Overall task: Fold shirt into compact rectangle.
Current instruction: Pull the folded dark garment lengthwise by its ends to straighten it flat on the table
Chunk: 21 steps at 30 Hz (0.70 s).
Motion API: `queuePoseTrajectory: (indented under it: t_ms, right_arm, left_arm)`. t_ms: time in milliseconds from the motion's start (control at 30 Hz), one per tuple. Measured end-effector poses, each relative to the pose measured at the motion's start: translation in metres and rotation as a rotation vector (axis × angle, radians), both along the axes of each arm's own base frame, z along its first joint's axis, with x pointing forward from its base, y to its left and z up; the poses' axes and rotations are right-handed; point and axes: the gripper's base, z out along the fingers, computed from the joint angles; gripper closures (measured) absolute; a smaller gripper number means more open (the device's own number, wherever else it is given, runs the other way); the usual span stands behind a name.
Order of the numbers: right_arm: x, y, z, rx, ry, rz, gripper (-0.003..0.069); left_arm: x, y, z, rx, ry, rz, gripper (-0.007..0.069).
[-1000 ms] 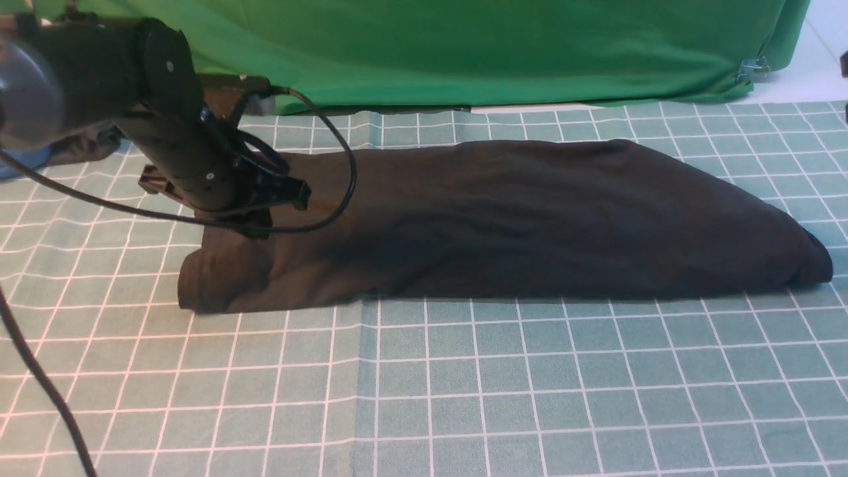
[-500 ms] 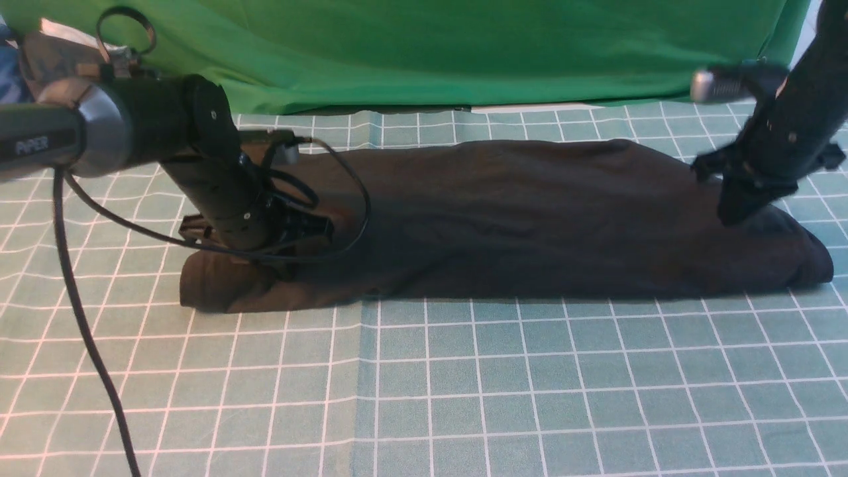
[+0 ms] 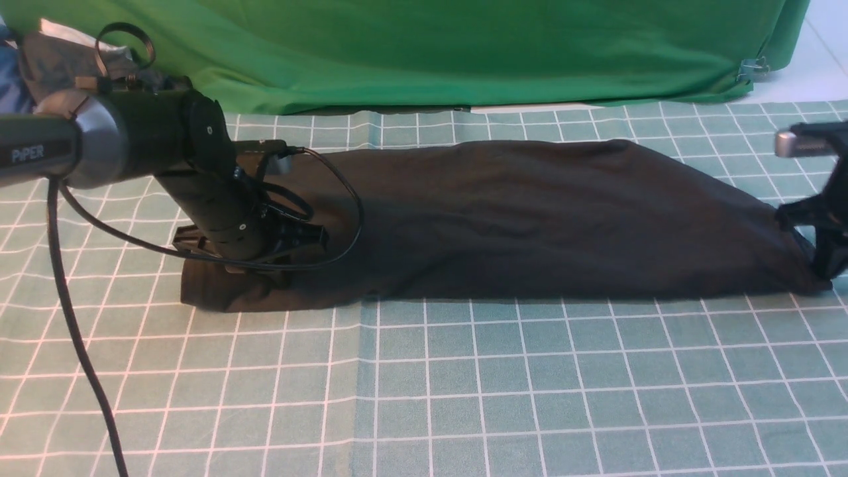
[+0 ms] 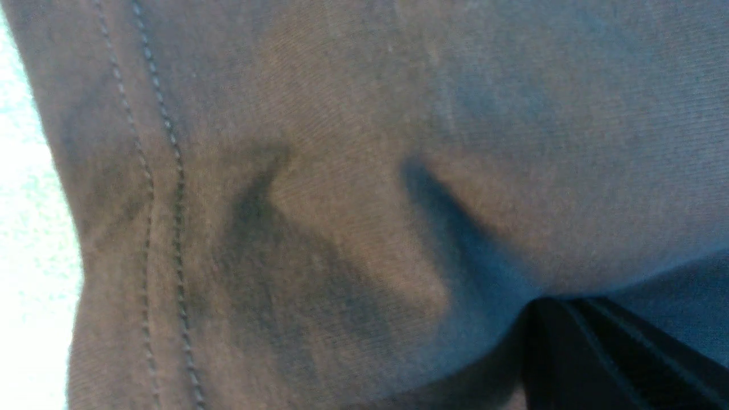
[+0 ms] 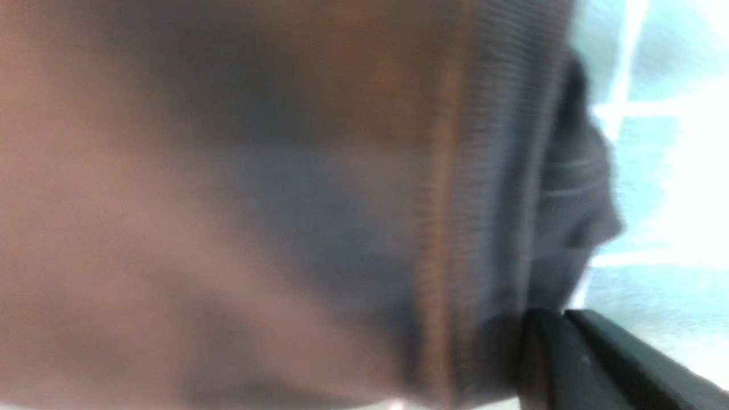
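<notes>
The shirt is matt black knit cloth, soft and faintly creased. The left wrist view shows its fine ribbed weave and a double row of stitching. The bench wears a thin matt cover, pale green with a white grid, lightly rumpled. Along the bench's far edge hangs a green backdrop of smooth matt fabric, with a shiny metal clip near the far right corner. The left arm has a hard matt black casing and a satin grey collar. Its cable looks like smooth black rubber.
</notes>
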Motion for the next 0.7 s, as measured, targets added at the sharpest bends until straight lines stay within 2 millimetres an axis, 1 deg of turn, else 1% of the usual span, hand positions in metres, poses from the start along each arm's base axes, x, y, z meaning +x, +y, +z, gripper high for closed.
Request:
queuePoseTrajectory:
  t_ms: [100,200,333,433,467,500,533,600,700]
  right_arm:
    - [0.0,-0.008,-0.003,-0.01,-0.018,-0.015,0.0637]
    - [0.0,-0.009,0.001,-0.011,-0.023,-0.017,0.0637]
    - [0.001,-0.008,0.029,-0.017,-0.097,-0.016,0.0635]
    - [-0.003,-0.001,0.065,0.023,-0.215,-0.03,0.0634]
    - [-0.004,0.003,0.077,0.049,-0.257,-0.017,0.0634]
    - [-0.003,0.004,0.078,0.06,-0.265,-0.018,0.0634]
    - [-0.003,0.009,0.084,0.086,-0.29,0.001,0.0634]
    - [-0.002,0.016,0.082,0.114,-0.292,0.021,0.0634]
    - [0.004,0.021,0.065,0.137,-0.255,0.031,0.0634]
  left_arm:
    - [0.0,0.0,0.0,0.0,-0.002,0.0,0.0617]
    - [0.0,0.0,0.001,0.0,-0.002,0.0,0.0617]
    - [-0.003,0.002,0.008,0.018,-0.005,-0.015,0.0617]
    - [-0.007,0.005,0.024,0.024,-0.043,-0.018,0.0617]
    - [-0.008,0.006,0.034,0.022,-0.071,-0.015,0.0617]
    - [-0.008,0.006,0.036,0.022,-0.074,-0.015,0.0617]
    - [-0.009,0.006,0.042,0.023,-0.09,-0.012,0.0617]
    - [-0.009,0.008,0.044,0.027,-0.096,0.003,0.0617]
    - [-0.007,0.012,0.032,0.039,-0.06,0.02,0.0617]
